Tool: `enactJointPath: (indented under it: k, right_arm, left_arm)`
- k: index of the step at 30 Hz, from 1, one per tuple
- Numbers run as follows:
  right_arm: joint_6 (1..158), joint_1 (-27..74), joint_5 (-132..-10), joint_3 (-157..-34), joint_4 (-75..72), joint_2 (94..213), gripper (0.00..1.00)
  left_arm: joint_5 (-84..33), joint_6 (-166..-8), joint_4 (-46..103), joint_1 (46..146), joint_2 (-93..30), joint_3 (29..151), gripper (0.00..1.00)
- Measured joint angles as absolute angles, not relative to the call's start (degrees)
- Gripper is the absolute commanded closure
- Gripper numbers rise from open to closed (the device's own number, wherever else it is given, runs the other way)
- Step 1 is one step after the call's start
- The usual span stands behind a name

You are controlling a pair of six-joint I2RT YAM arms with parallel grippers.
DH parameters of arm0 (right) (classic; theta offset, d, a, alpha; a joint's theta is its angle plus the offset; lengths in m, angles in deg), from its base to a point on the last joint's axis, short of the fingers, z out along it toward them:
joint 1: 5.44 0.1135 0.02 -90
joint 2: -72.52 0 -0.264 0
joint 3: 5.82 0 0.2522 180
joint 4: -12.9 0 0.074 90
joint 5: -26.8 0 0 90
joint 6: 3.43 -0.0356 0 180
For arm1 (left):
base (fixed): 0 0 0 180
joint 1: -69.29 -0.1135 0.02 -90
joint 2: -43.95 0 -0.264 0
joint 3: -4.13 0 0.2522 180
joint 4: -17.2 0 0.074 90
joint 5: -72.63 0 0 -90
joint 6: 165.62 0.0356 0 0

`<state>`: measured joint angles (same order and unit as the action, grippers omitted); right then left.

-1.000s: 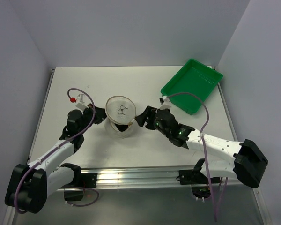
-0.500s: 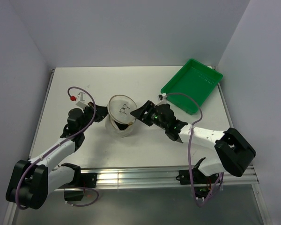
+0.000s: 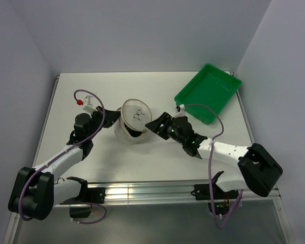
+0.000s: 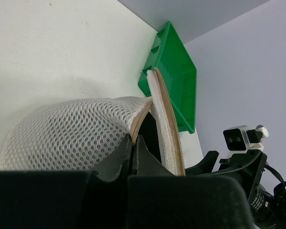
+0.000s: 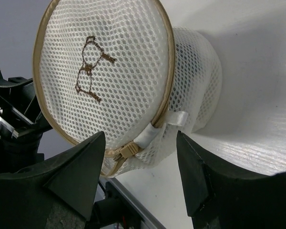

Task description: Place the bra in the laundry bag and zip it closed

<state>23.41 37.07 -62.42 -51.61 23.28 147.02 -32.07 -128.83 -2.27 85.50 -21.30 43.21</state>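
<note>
Right gripper (image 5: 139,143) has stayed beside the laundry bag (image 3: 123,133) since a sec ago, its arm swung inward. The bag, mid-table (image 3: 76,96), now sits farther back w/ lid (image 5: 105,67) tipped steeper. Jaws stand wide, framing the tan zip pull (image 5: 125,151) w/o clamping it. Left gripper (image 4: 133,143) is pinched shut on the bag's rim. Dark bra (image 3: 134,134) fabric glimpsed under the lid.
</note>
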Motion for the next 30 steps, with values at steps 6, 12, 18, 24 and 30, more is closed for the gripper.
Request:
enactJointPath:
  k: [6, 12, 18, 24, 30]
  right_arm:
    - [23.2, 37.1, -63.1, -51.5, 23.7, 147.9, 0.24]
    - [23.4, 36.6, -59.9, -49.2, 24.0, 144.6, 0.13]
    - [21.9, 35.2, -63.7, -49.6, 27.8, 148.2, 0.17]
    - [18.7, 34.5, -66.5, -49.7, 30.6, 151.4, 0.22]
    - [16.2, 33.9, -67.6, -50.1, 36.0, 156.0, 0.42]
  left_arm:
    - [-32.0, -128.8, -2.2, 85.5, -21.5, 43.3, 1.00]
    - [-32.0, -128.8, -2.3, 85.5, -21.5, 43.3, 1.00]
    - [-32.1, -128.8, -2.6, 85.5, -21.6, 43.3, 1.00]
    - [-32.5, -128.9, -3.5, 85.5, -22.7, 43.3, 1.00]
    - [-32.5, -128.9, -3.7, 85.5, -22.7, 43.3, 1.00]
